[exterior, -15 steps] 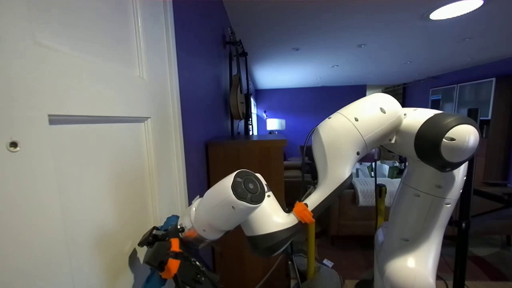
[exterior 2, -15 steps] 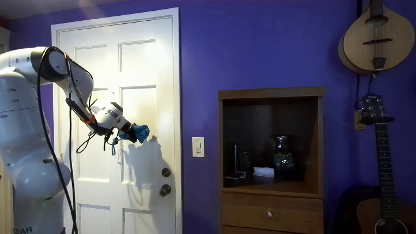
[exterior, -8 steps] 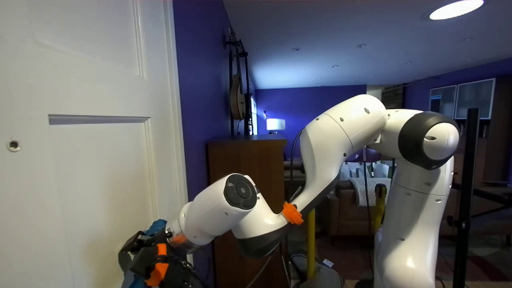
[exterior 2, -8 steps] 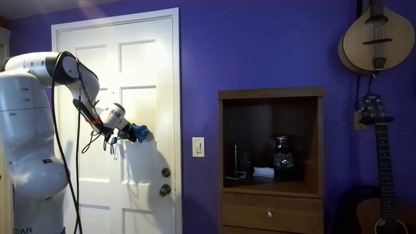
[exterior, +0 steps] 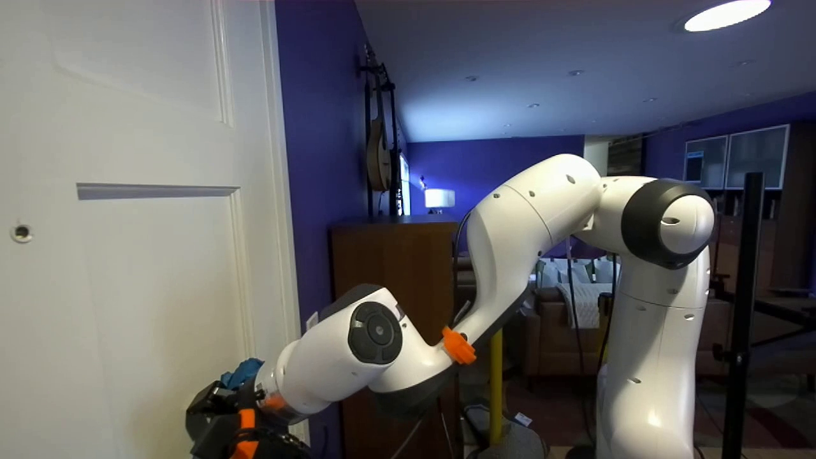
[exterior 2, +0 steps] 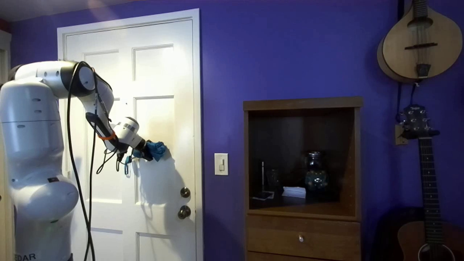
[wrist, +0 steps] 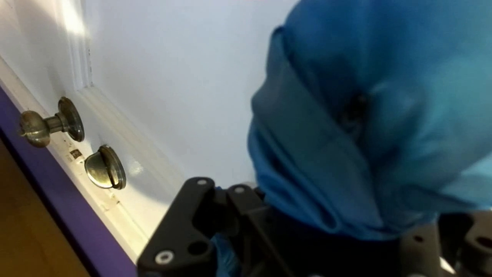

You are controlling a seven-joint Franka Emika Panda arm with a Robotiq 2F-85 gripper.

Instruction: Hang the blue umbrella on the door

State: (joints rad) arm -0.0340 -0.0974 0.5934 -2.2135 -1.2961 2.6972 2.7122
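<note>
The blue umbrella [exterior 2: 156, 150] is a crumpled bundle of blue fabric at the front of my gripper [exterior 2: 148, 155]. In the wrist view the umbrella [wrist: 326, 154] fills the right side, its cloth bunched between the black fingers [wrist: 246, 209] and hiding their tips. The gripper is shut on it. A thin blue strap [exterior 2: 126, 167] dangles beneath the wrist. The white panelled door [exterior 2: 156, 65] stands right behind the umbrella; whether they touch, I cannot tell. Only a scrap of the umbrella [exterior: 242, 374] shows above the gripper in an exterior view, near the door [exterior: 159, 287].
Below and right of the umbrella, the door carries a round knob [exterior 2: 184, 212] and a deadbolt [exterior 2: 185, 192]. A light switch [exterior 2: 221, 164] sits on the purple wall. Beyond it stands a brown cabinet [exterior 2: 302, 103]. Black cables [exterior 2: 70, 145] hang from the arm.
The arm has swung over and sunk slightly. The gripper, with the umbrella still in it, has moved left and a little down in an exterior view.
</note>
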